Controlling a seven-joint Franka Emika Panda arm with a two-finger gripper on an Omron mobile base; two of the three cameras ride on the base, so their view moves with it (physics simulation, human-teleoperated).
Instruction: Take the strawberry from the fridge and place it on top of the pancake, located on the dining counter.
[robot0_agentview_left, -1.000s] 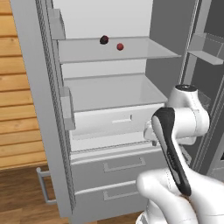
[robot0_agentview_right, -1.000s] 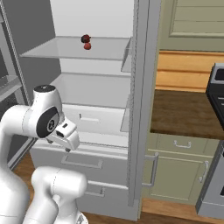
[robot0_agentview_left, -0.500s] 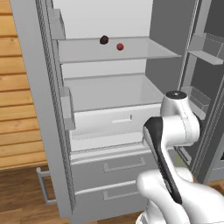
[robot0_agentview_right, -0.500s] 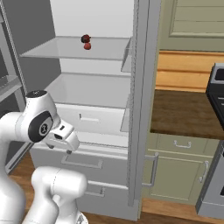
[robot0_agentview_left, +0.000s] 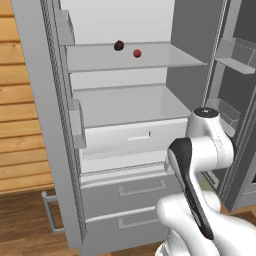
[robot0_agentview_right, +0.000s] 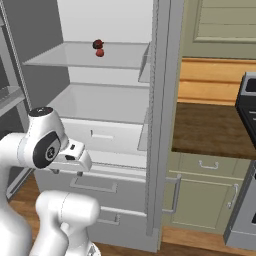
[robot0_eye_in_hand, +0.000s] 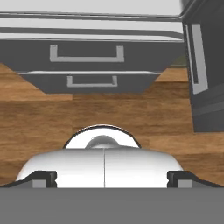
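The fridge (robot0_agentview_left: 51, 130) stands open in front of me. The strawberry (robot0_agentview_left: 137, 53) is a tiny red fruit on its upper glass shelf, also seen as the strawberry (robot0_agentview_right: 100, 52) from the right. A darker maroon lump (robot0_agentview_left: 119, 45) lies just behind it to the left. My gripper (robot0_eye_in_hand: 111, 178) is open, its fingertips (robot0_eye_in_hand: 43, 178) far apart with nothing between them, pointing down at the floor and the fridge drawers. The hand (robot0_agentview_right: 72, 156) hangs low in front of the drawers, far below the strawberry's shelf. The pancake and the dining counter are out of view.
An open fridge door with bins (robot0_agentview_left: 235, 55) stands to the right of the arm. Two drawers (robot0_agentview_left: 135, 190) sit below the shelves. Right of the fridge are a brown countertop on green cabinets (robot0_agentview_right: 210, 132) and a stove edge (robot0_agentview_right: 247, 100). Wood floor (robot0_eye_in_hand: 109, 118) lies below.
The arm has folded down a little, its upper joint and hand sinking lower in front of the drawers. The gripper stays open. Strawberry and lump have not moved.
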